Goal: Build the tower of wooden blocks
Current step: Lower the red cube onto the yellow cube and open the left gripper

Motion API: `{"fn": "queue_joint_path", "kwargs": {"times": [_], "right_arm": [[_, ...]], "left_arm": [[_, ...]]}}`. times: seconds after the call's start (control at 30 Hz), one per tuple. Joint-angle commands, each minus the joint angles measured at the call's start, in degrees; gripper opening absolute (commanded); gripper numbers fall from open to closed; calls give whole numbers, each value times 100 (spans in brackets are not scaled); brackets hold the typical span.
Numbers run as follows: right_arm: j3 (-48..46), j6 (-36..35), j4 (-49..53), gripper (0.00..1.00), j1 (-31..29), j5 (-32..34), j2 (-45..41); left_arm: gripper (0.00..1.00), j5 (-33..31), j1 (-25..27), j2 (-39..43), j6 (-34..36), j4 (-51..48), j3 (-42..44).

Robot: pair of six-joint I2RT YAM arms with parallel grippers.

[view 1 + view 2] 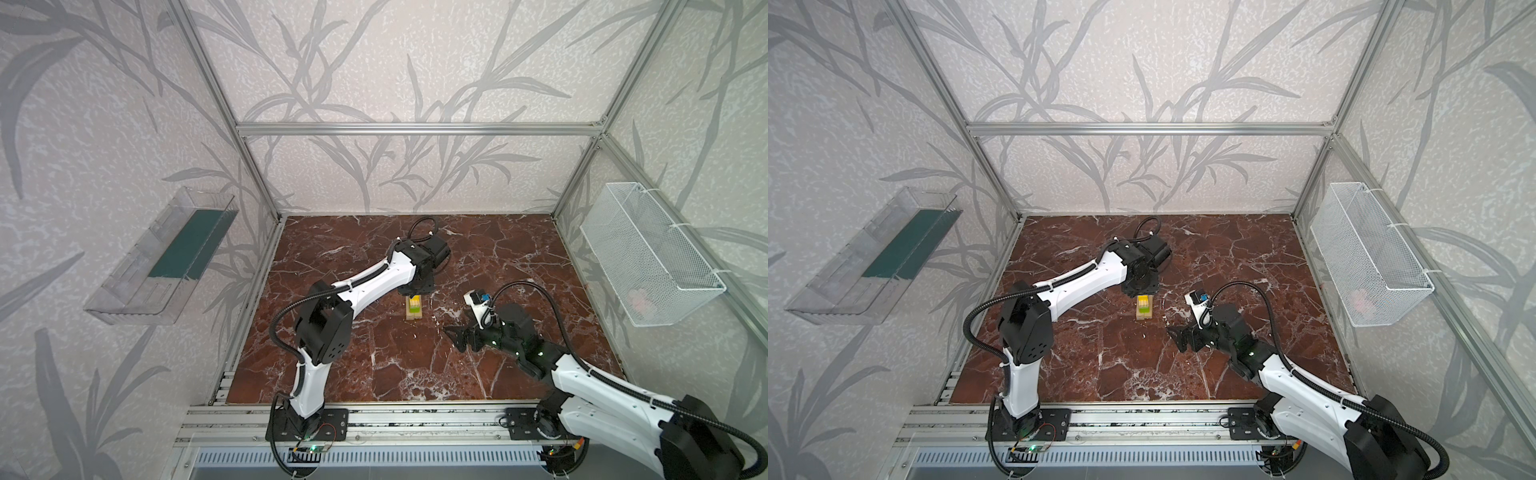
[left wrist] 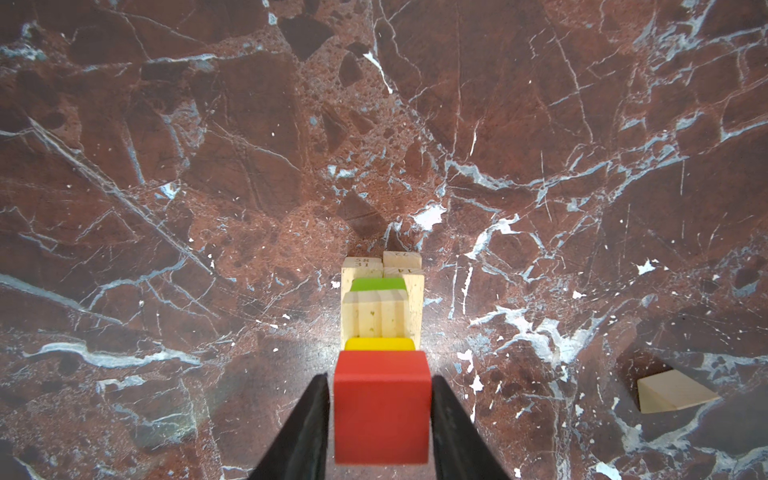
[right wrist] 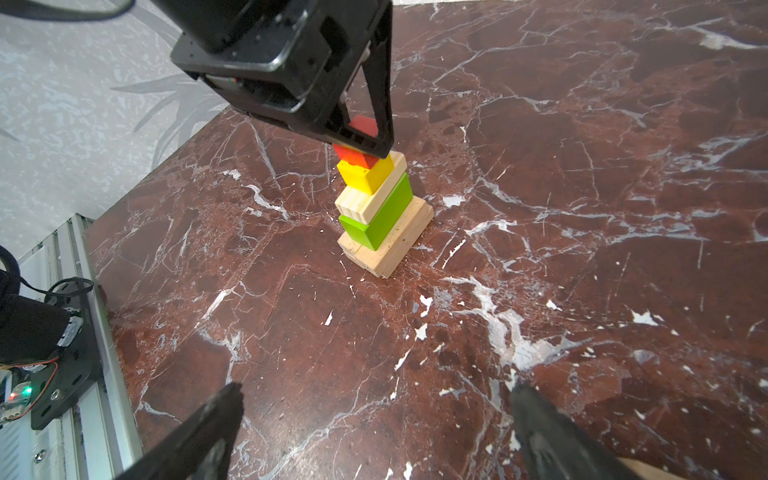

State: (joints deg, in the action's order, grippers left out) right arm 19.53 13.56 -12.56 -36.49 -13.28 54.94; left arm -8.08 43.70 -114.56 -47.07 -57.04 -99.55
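Observation:
The wood block tower (image 1: 414, 308) (image 1: 1144, 308) stands mid-table on the marble top. In the right wrist view the tower (image 3: 380, 216) shows tan bars at the base, a lime-green bar (image 3: 388, 216), a tan bar, a yellow cube (image 3: 365, 174) and a red cube (image 3: 355, 156) on top. My left gripper (image 2: 381, 378) hangs over it from above, jaws either side of the red cube (image 2: 381, 407) with thin gaps showing, slightly open. My right gripper (image 1: 451, 334) (image 3: 378, 388) stands wide open and empty, to the tower's right, pointing at it.
A tan wooden wedge (image 2: 675, 392) lies loose on the table to one side of the tower. A clear plastic bin (image 1: 162, 257) hangs on the left wall and a white wire basket (image 1: 648, 253) on the right wall.

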Motion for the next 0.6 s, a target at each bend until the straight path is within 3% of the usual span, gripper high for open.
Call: {"fn": "queue_joint_path", "kwargs": {"times": [0.0,0.57], "right_arm": [[7,-54,-22,99,-21,84,-86],[13,-51,7,99,-22,124,-88]], "left_arm": [[39,-99,-2,92,-105,-142,97],[33,-3,-2,106,-92,-44,153]]}}
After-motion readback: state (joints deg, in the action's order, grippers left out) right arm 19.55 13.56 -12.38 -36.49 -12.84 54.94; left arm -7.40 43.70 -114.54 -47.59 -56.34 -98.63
